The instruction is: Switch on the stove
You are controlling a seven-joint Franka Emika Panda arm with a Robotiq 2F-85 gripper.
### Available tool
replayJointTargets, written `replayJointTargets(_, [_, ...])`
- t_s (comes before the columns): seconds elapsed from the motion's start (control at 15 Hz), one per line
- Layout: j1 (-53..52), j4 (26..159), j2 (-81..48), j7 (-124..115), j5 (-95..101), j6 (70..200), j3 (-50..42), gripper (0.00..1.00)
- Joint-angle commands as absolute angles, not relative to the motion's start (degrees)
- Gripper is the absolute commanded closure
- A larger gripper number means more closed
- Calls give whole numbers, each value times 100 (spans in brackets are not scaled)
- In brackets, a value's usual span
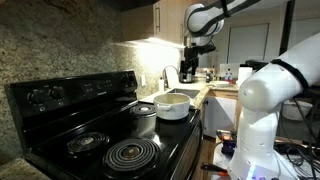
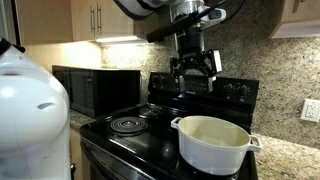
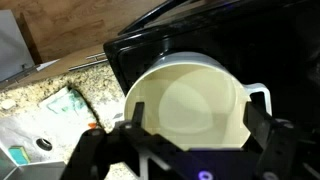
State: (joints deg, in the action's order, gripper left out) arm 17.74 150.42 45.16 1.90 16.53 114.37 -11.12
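A: Where's the stove (image 2: 152,138), and which way does it face?
B: Against the granite wall, in the counter run. Knob panel (image 2: 225,92) is upright at the back and the long axis runs along the wall. Front faces the room.
A: Obstructions?
B: White pot (image 2: 212,140) on the cooktop near the front edge. Three coil burners are bare. Microwave (image 2: 95,90) sits beside the stove.
A: Claw?
B: Gripper (image 2: 196,70) is spread wide and empty, above the pot and clear of the knobs. In the wrist view the fingers (image 3: 262,128) straddle the pot rim.
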Motion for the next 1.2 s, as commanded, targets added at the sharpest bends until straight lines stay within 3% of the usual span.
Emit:
replayJointTargets(0.0, [1744,15028,4516,175,1669,11417,-1134,0])
replayJointTargets(0.67, [1744,15028,4516,175,1669,11417,-1134,0])
replayJointTargets(1.13, [1326,14805,3896,912,1564,12681,-1575,0])
